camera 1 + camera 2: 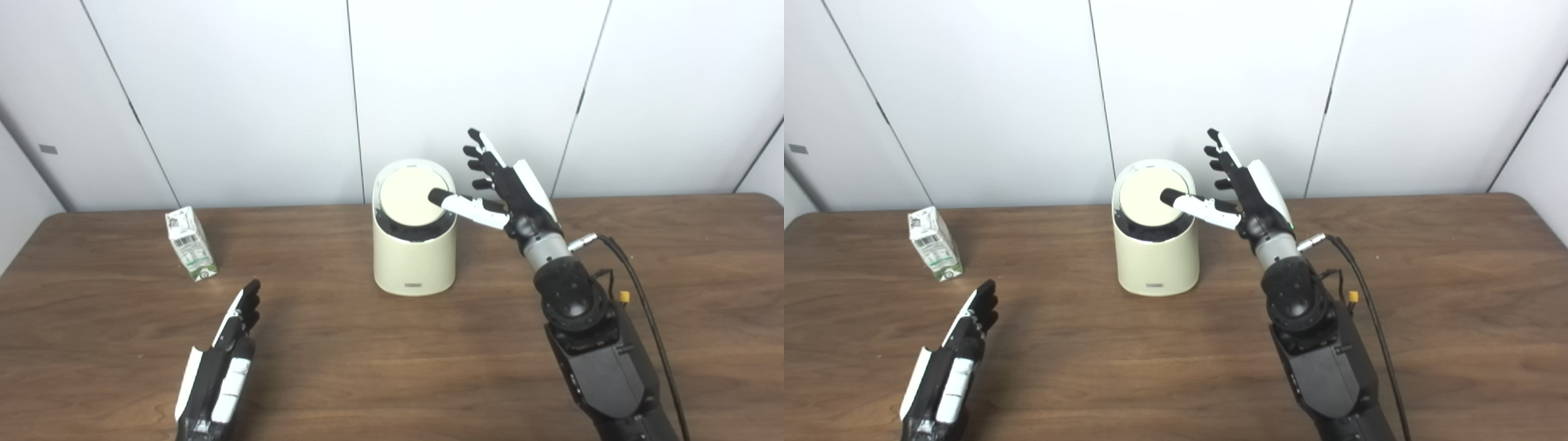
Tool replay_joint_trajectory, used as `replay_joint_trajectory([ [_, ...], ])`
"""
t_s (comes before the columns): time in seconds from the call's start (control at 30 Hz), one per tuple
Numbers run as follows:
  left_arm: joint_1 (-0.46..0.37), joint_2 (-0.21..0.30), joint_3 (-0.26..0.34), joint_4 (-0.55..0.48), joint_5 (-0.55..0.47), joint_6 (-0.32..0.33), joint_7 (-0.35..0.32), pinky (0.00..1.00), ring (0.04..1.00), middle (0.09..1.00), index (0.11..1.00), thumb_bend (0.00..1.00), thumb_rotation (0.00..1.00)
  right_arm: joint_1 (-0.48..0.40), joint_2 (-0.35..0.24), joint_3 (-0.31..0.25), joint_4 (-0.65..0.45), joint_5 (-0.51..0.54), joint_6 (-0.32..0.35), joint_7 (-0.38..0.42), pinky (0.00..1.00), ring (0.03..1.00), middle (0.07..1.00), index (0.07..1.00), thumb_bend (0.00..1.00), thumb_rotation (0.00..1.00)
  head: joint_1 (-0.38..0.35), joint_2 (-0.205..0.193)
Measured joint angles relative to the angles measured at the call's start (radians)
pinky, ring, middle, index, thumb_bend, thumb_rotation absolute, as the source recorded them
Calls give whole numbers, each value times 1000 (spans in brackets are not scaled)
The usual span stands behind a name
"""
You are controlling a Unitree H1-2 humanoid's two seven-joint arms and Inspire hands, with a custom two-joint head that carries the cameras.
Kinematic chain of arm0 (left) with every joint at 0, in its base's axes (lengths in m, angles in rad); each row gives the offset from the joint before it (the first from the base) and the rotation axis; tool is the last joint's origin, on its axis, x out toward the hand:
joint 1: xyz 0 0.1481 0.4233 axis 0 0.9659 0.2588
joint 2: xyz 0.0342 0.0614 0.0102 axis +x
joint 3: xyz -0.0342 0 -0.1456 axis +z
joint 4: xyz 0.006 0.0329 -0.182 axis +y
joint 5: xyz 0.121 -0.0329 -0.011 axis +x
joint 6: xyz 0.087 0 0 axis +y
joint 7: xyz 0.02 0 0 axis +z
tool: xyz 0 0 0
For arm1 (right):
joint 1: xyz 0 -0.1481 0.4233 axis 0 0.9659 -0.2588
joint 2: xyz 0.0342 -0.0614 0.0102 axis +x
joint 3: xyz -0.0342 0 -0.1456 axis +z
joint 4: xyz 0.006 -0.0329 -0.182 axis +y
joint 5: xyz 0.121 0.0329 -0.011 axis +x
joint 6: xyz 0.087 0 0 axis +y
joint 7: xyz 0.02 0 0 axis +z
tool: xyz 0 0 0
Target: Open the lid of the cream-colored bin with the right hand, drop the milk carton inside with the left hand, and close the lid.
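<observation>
On the wood-grain worktop (392, 367), both the left robot hand (223, 361) and right robot hand (508, 190) are spread empty, the right's thumb on the glossy round cream-colored bin (414, 257)'s lid (409, 197); the milk carton (190, 243)'s print at ten o'clock is unreadable.

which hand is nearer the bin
Right. The right hand is beside the bin, thumb over its lid; the left hand is low on the table, well apart.

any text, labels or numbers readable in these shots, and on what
None can be read.
Small white and green milk carton: printed panel with a barcode-like block, too blurred to read.
Cream-colored round plastic bin: small dark label at the front base, too small to read.
</observation>
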Motion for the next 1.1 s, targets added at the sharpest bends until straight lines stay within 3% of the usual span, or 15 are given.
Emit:
replay_joint_trajectory([
  [0.17, -1, -5, 0, 0, 3, -1, 2, 1000, 1000, 1000, 1000, 675, 896, -54, -13, 18, 79, -27, -34, -6, 752, 889, 925, 968, 893, 556, 8, 6],
  [0.37, 0, -8, 0, -1, 11, -1, 6, 1000, 1000, 1000, 1000, 701, 891, -59, -14, 19, 153, -31, -74, -35, 755, 887, 917, 960, 890, 474, 11, 8],
  [0.73, 0, -12, -1, -3, 36, -1, 12, 1000, 1000, 1000, 1000, 733, 883, -67, -8, 17, 223, -36, -124, -100, 749, 886, 930, 952, 873, 449, 15, 37],
  [1.1, 1, -11, -2, -5, 43, -2, 15, 1000, 1000, 1000, 1000, 703, 876, -73, -25, 23, 227, -63, -150, -113, 792, 896, 927, 929, 912, 349, 14, 44],
])
